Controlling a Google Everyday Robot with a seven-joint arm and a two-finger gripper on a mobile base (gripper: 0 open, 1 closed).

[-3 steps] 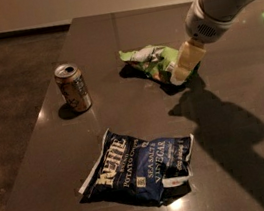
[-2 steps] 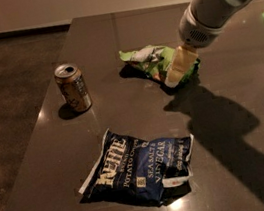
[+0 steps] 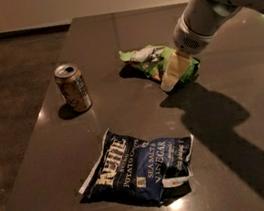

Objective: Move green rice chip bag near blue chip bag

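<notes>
Moved: end effector (image 3: 173, 72) has slid a little left and lower over the last second. It now sits on the right half of the green rice chip bag (image 3: 145, 59), where before it was at the bag's right edge.
Drink can (image 3: 73, 87): upright at the left of the surface (image 3: 104, 36), unchanged, well apart from both bags.
Blue chip bag (image 3: 140, 167): lying flat near the front edge, left of centre, not shifted.
Green rice chip bag: crumpled, far of centre, in the same spot as before — well apart from the blue chip bag.
End effector state: down on the bag, but still open; it has not taken hold yet.
Meaning for the task: the grasp is probably being made — the carry toward the near side has not begun.
</notes>
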